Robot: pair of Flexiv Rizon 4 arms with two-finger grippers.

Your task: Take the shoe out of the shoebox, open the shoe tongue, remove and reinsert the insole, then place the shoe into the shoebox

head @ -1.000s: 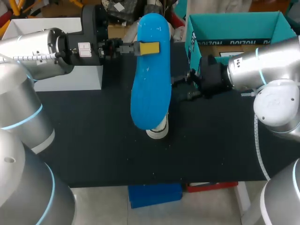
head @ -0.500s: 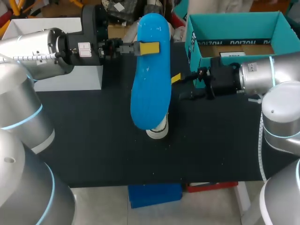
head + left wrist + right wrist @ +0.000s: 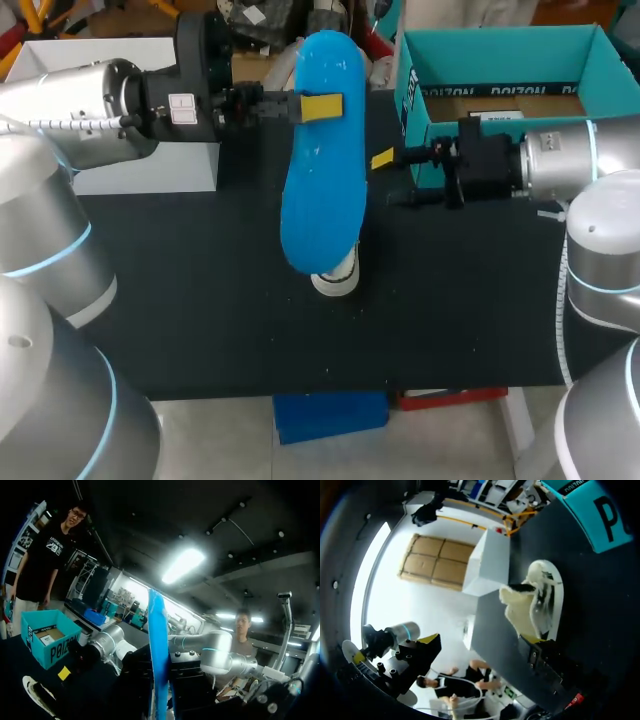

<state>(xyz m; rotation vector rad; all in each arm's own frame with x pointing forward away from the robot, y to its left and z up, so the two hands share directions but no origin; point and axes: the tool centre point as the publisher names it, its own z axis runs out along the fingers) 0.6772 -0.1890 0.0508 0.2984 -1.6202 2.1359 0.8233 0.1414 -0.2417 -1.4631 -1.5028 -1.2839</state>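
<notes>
My left gripper (image 3: 312, 106) is shut on the upper part of a long blue insole (image 3: 322, 170), which it holds up above the table. In the left wrist view the insole (image 3: 159, 650) shows edge-on between the dark fingers of that gripper (image 3: 161, 680). Under the insole lies the white shoe (image 3: 336, 279), with only its toe showing; the right wrist view shows the shoe (image 3: 535, 602) with its tongue pulled up. My right gripper (image 3: 390, 180) stands open just right of the insole, touching nothing, with the shoe ahead of it (image 3: 481, 641). The teal shoebox (image 3: 500, 58) stands open at the back right.
A white box (image 3: 140, 165) stands at the back left of the black table (image 3: 200, 300), behind my left arm. The right arm's wrist lies in front of the shoebox's near wall (image 3: 440, 115). The table's front strip holds nothing.
My right arm has moved only a little, and its open gripper has turned. The left gripper and the insole have stayed put.
</notes>
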